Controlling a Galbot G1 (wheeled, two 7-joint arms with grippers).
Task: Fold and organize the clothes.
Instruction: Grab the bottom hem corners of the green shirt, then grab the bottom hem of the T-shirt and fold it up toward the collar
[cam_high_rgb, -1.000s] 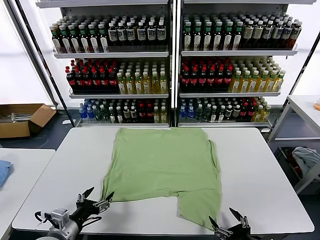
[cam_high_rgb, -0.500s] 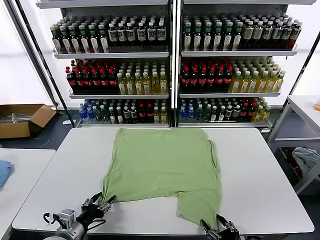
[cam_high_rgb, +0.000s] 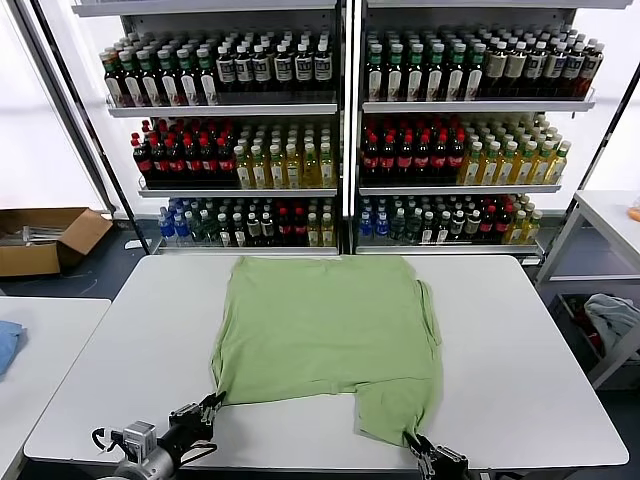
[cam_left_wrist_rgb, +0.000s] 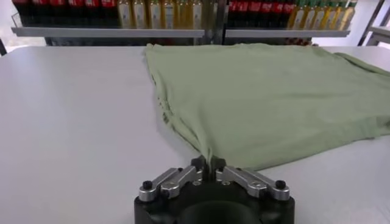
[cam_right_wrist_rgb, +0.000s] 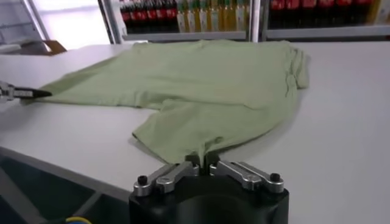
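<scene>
A plain light green T-shirt (cam_high_rgb: 330, 325) lies spread on the white table (cam_high_rgb: 520, 340), its near edge towards me. My left gripper (cam_high_rgb: 208, 405) is shut on the shirt's near left corner; in the left wrist view the gripper (cam_left_wrist_rgb: 208, 163) pinches a fold of the shirt (cam_left_wrist_rgb: 268, 97). My right gripper (cam_high_rgb: 415, 447) is shut on the shirt's near right corner, at the table's front edge; in the right wrist view the gripper (cam_right_wrist_rgb: 200, 161) pinches the cloth (cam_right_wrist_rgb: 207, 85). No collared or checkered shirt is in view.
Shelves of bottles (cam_high_rgb: 340, 130) stand behind the table. A second white table (cam_high_rgb: 40, 340) with a blue cloth (cam_high_rgb: 5, 342) is at the left. A cardboard box (cam_high_rgb: 45, 238) lies on the floor. A cart with cloth (cam_high_rgb: 610, 315) is at the right.
Both grippers were open just short of the shirt's near edge. They moved in to the near corners and shut on the cloth.
</scene>
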